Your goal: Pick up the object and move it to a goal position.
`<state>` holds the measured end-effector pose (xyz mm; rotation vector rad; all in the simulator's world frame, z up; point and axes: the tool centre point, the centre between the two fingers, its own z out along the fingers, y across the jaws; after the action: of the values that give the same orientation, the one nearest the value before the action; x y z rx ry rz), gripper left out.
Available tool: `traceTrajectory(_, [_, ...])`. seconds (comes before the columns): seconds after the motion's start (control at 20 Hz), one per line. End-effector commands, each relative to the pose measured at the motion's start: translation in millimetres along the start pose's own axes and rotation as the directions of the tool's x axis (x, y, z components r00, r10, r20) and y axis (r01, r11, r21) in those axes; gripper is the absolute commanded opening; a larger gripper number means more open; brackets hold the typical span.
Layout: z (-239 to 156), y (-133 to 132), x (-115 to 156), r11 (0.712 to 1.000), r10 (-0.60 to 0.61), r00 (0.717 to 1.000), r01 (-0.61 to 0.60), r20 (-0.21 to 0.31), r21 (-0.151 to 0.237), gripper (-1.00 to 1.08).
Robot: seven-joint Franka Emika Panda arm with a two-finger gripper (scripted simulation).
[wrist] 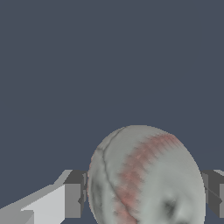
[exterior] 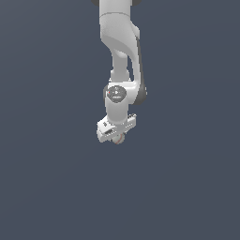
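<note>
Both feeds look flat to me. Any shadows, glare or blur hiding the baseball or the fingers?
Exterior view: even lighting, no cast shadow or glare; the baseball is tiny and mostly hidden under the gripper. Wrist view: no glare, soft shading only; the ball fills the lower frame with coarse, blurry stitching, cropped at the bottom edge, fingers close on both sides.

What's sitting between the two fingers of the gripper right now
The baseball fills the space between the gripper fingers, one finger against each side. That shows in the wrist view; in the exterior view only a sliver of the ball peeks out below the gripper.
</note>
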<state>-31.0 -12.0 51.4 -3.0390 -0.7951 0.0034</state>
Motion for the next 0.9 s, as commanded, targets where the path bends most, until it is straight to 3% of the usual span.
traceTrajectory(0.0, [-7, -1, 1, 1.000, 0.000, 1.000, 0.000, -0.002, -0.002, -1.00])
traceTrajectory(0.4, [-52, -8, 2, 1.000, 0.000, 1.000, 0.000, -0.002, -0.002, -1.00])
traceTrajectory(0.85, [-145, -24, 5, 1.000, -0.001, 1.000, 0.001, -0.002, -0.002, -1.00])
